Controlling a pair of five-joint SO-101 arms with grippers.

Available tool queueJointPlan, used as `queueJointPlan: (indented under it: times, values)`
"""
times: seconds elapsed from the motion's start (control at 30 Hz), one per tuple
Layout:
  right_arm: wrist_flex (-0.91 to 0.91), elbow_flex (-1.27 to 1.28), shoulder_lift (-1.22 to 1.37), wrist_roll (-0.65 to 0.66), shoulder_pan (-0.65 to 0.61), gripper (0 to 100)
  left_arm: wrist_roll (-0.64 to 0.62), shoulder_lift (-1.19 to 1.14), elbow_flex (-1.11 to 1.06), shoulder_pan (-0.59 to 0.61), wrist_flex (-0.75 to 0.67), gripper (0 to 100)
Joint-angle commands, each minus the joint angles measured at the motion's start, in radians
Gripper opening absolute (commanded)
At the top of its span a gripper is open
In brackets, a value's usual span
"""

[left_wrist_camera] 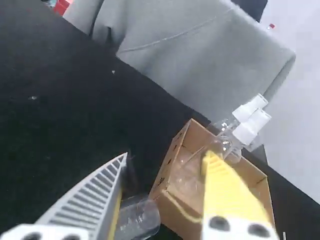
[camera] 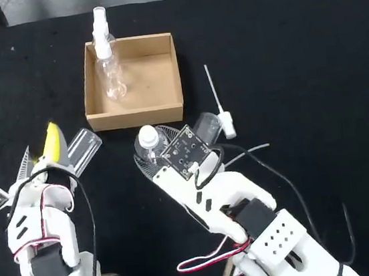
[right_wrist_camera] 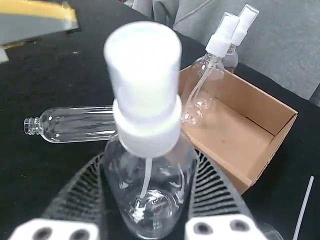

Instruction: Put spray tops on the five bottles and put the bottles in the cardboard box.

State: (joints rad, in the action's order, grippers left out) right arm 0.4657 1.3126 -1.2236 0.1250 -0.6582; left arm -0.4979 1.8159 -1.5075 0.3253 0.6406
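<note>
Two bottles point(camera: 111, 76) in cardboard box point(camera: 134, 115) | right end effector point(right_wrist_camera: 148, 172) pinching topped bottle point(right_wrist_camera: 145, 120) | left end effector point(left_wrist_camera: 165, 159) spread

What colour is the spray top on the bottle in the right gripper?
The spray top is white, clearest in the right wrist view.

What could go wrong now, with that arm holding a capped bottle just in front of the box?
1. The right gripper clamps the held bottle by its smooth round body, so it might slip or tilt on the way to the cardboard box.
2. Two capped bottles stand crowded at one corner of the box; setting another down could topple them.
3. The loose spray top lies close to that arm, and a swing might sweep it away.
</note>
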Motion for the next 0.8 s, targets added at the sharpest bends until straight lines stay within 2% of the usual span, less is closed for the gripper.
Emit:
queueJointPlan:
  times: [0.0, 0.1, 0.3, 0.47, 0.53, 0.77]
  values:
    - [-0.025, -0.012, -0.021, 0.002, 0.023, 4.7, 0.008, 0.011, 0.012, 0.01, -0.006, 11]
    - [-0.025, -0.012, -0.021, 0.002, 0.023, 4.7, 0.008, 0.011, 0.012, 0.007, -0.006, 7]
    - [-0.025, -0.012, -0.021, 0.002, 0.025, 4.7, 0.003, 0.011, -0.025, 0.01, -0.002, 7]
    - [-0.025, -0.015, -0.021, 0.002, 0.089, 4.6, 0.003, 0.009, -0.101, 0.012, -0.005, 7]
    - [-0.026, -0.019, -0.021, 0.002, 0.106, 4.6, 0.006, 0.009, -0.114, 0.012, -0.005, 3]
    - [-0.026, -0.025, -0.021, 0.002, 0.107, 4.6, 0.008, 0.009, -0.15, 0.004, -0.005, 3]
